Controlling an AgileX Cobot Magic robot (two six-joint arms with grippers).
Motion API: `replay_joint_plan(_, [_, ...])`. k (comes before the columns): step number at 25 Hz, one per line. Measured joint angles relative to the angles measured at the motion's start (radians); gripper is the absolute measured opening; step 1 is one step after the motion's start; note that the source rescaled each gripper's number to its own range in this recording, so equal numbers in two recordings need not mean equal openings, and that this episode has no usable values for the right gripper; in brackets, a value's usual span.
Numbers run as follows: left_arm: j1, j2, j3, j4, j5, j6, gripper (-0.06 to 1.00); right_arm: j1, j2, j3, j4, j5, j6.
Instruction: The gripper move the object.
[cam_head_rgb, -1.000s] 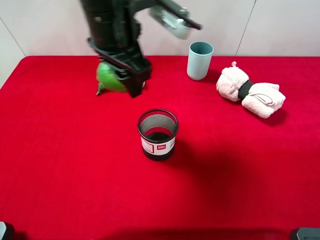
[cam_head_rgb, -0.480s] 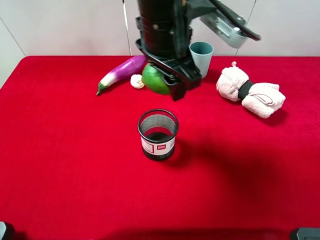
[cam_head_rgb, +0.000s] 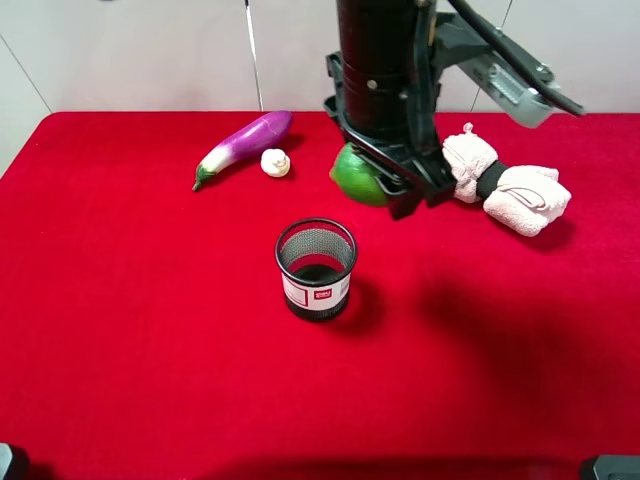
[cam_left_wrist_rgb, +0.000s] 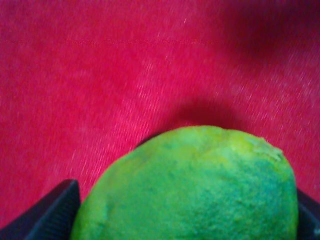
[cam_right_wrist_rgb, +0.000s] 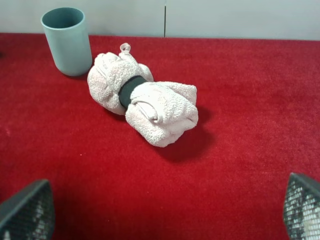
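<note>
Surroundings: From my remote seat I see a black mesh cup (cam_head_rgb: 316, 268) upright on the red counter (cam_head_rgb: 130, 350). A purple eggplant (cam_head_rgb: 243, 147) and a small white garlic (cam_head_rgb: 275, 162) lie behind the cup to its left. A rolled pink towel (cam_head_rgb: 500, 185) lies behind it to the right.
In the way: The left arm hides what stands directly behind it. The mesh cup's mouth is uncovered.
Green fruit (cam_head_rgb: 358, 180): It sits behind the mesh cup and slightly right.
Left claw (cam_head_rgb: 398, 185): It is clamped on the fruit, with a black finger (cam_left_wrist_rgb: 55, 210) pressed at each side.
Axis: The fruit is nearly round and slightly broader from finger to finger. I cannot pick out a stem end.
Look: I see bright green, bumpy skin, yellower toward the top.
Right claw (cam_right_wrist_rgb: 160, 210): Its fingers are wide apart, facing the towel and a blue-green cup (cam_right_wrist_rgb: 67, 41).
</note>
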Motion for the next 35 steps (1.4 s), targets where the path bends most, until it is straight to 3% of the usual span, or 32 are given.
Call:
replay_joint_plan(24, [-0.035, 0.211, -0.022, -0.082, -0.262, 0.056, 0.0, 0.0, 0.0, 0.0, 0.003, 0.0, 0.0])
replay_joint_plan(35, [-0.035, 0.292, -0.022, -0.116, -0.318, 0.086, 0.0, 0.0, 0.0, 0.0, 0.003, 0.0, 0.0])
